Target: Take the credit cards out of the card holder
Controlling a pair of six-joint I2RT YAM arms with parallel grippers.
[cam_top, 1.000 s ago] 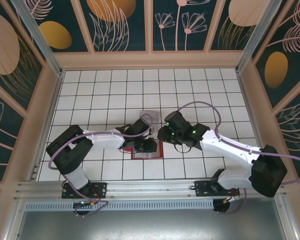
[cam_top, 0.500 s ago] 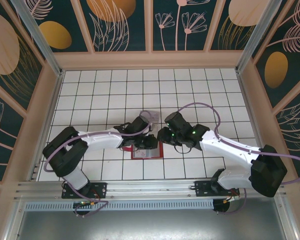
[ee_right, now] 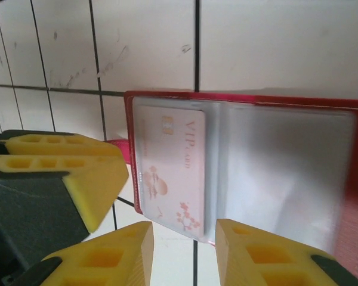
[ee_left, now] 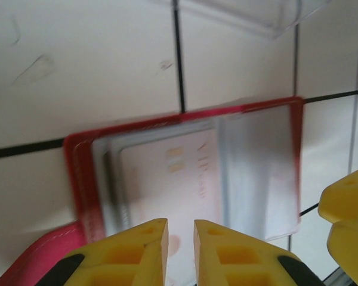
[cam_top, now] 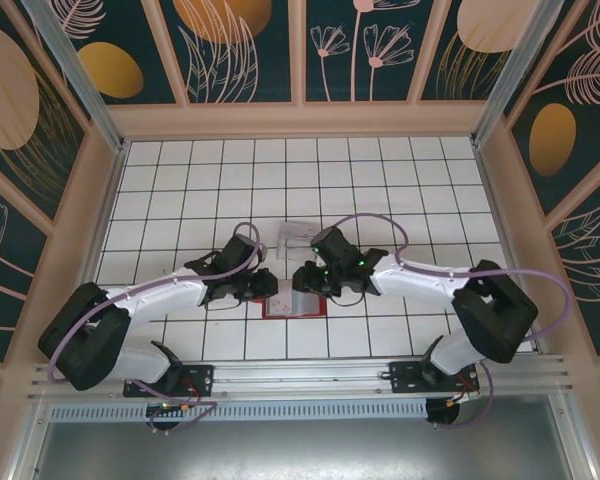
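Observation:
The red card holder (cam_top: 283,311) lies open and flat on the white tiles, between the two grippers. In the left wrist view its red border (ee_left: 77,179) frames clear sleeves, and a whitish credit card (ee_left: 167,179) with pale print sits in one. The same card (ee_right: 173,167) fills the left sleeve of the holder (ee_right: 256,97) in the right wrist view. My left gripper (cam_top: 268,285) (ee_left: 180,238) hovers at the holder's left edge, open by a narrow gap with nothing in it. My right gripper (cam_top: 302,279) (ee_right: 185,244) hangs open over the holder's far edge.
A clear plastic box (cam_top: 298,234) (ee_left: 250,12) sits just beyond the holder. The left gripper's yellow fingers (ee_right: 77,173) stand beside the holder's red tab (ee_right: 116,146). A yellow finger of the right gripper (ee_left: 349,208) is close on the right. Wooden walls ring the tiled floor.
The left arm has swung left and its gripper has drawn back off the holder to its left edge. The right gripper has shifted left, over the holder.

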